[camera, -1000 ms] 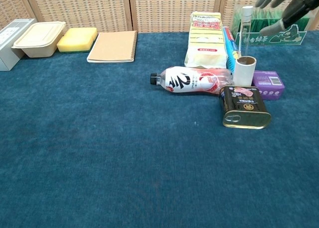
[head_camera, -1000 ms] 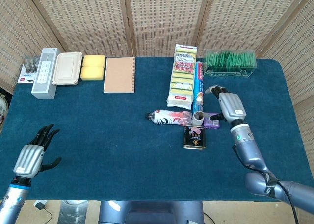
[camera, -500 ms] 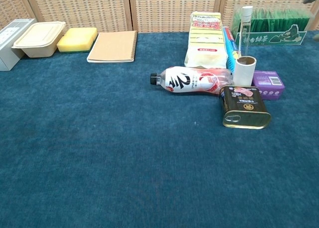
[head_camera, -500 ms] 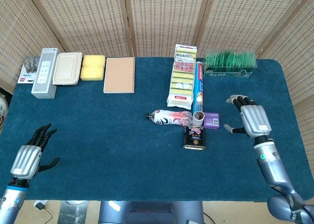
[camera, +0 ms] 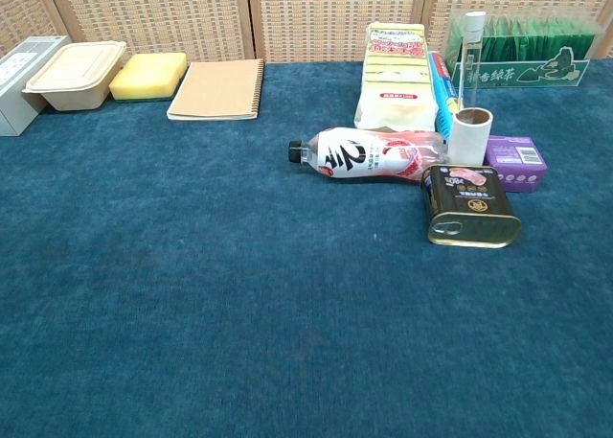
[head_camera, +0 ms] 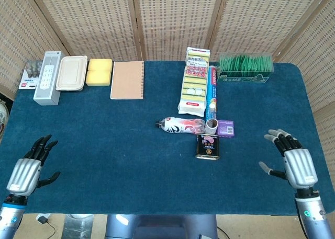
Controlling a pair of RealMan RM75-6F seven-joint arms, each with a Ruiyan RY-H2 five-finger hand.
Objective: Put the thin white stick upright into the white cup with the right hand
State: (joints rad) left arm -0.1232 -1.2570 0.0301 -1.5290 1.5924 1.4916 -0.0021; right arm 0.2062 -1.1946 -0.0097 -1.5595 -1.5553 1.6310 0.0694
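Observation:
The thin white stick (camera: 470, 60) stands upright in the small white cup (camera: 470, 136), leaning slightly; from the head view the cup (head_camera: 211, 126) shows its open top between the lying bottle and the purple box. My right hand (head_camera: 293, 163) is far from it, raised at the table's front right, fingers spread and holding nothing. At the front left corner my left hand (head_camera: 29, 168) is likewise spread and empty. Neither hand shows in the chest view.
Around the cup lie a plastic bottle (camera: 372, 154), a dark tin can (camera: 469, 205), a purple box (camera: 516, 161), a sponge pack (camera: 395, 77) and a blue tube (head_camera: 211, 98). A green tray (head_camera: 246, 67) sits back right; notebook (head_camera: 127, 80), yellow sponge, food box and boxed power strip back left.
My right hand has pulled away from the cup, moving right and back toward the table's front edge. The left hand has barely moved. The stick stays in the cup.

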